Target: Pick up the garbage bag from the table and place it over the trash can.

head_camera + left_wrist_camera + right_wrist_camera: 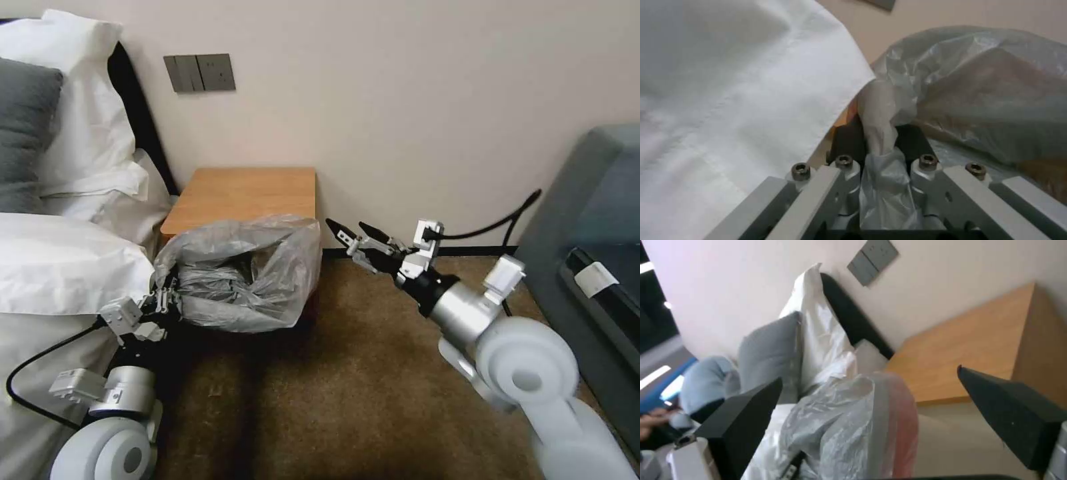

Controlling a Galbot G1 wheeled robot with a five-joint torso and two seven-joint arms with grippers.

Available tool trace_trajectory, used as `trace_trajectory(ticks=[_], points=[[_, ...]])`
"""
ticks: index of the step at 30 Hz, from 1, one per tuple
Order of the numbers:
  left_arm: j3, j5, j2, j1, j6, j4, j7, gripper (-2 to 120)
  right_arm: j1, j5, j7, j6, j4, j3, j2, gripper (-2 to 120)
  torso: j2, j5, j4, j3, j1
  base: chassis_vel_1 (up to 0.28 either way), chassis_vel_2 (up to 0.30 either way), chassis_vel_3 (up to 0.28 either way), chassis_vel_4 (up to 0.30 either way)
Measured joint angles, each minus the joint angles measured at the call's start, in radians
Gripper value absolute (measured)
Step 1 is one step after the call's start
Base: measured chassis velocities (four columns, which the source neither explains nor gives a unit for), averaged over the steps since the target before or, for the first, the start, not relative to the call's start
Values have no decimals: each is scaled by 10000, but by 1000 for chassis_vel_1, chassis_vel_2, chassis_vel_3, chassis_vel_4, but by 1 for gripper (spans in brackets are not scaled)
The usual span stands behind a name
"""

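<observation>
The garbage bag [243, 277] hangs spread open in front of the table [243, 193], its mouth facing up. My left gripper [163, 299] is shut on the bag's near-left edge; in the left wrist view a twisted strip of the garbage bag [882, 133] is pinched between the fingers [846, 140]. My right gripper [352, 237] stands open just right of the bag's far-right corner, apart from it. In the right wrist view the garbage bag [849, 420], with its pinkish edge, lies between the two black fingers [744, 426], and the table [969, 356] is behind. The trash can is hidden.
A bed with white pillows [80, 153] and a grey pillow [23, 127] presses close on the left, touching my left arm. A wall switch plate [200, 72] is above the table. A dark grey piece of furniture [593, 267] stands at right. Brown carpet [333, 387] lies open in front.
</observation>
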Motion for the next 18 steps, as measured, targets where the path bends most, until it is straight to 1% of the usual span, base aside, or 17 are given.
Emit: trace_trajectory(ticks=[2,4,7,14,17,18], points=[[6,-6,9,-2,8,0,40,9,52,232,-3,-15,-130,-21,59,100,0,1,0,0,-1,0,0,0,0],[46,-11,26,-15,23,0,115,9,194,915,-74,-54,-587,-53,253,100,0,0,0,0,0,0,0,0,0],[73,-20,53,-30,47,-9,148,9,291,1414,-194,-98,-967,-54,434,100,0,1,0,0,-1,0,0,0,0],[164,-31,94,-74,69,-14,169,9,365,1650,-377,-157,-1348,-197,738,100,0,0,0,0,0,0,0,0,0],[225,-17,94,-82,75,-16,169,9,463,1653,-414,-162,-1504,-310,930,95,0,0,0,0,-1,0,0,0,0],[225,-17,94,-82,75,-16,169,9,463,1653,-414,-162,-1504,-310,930,95,0,0,0,0,-1,0,0,0,0]])
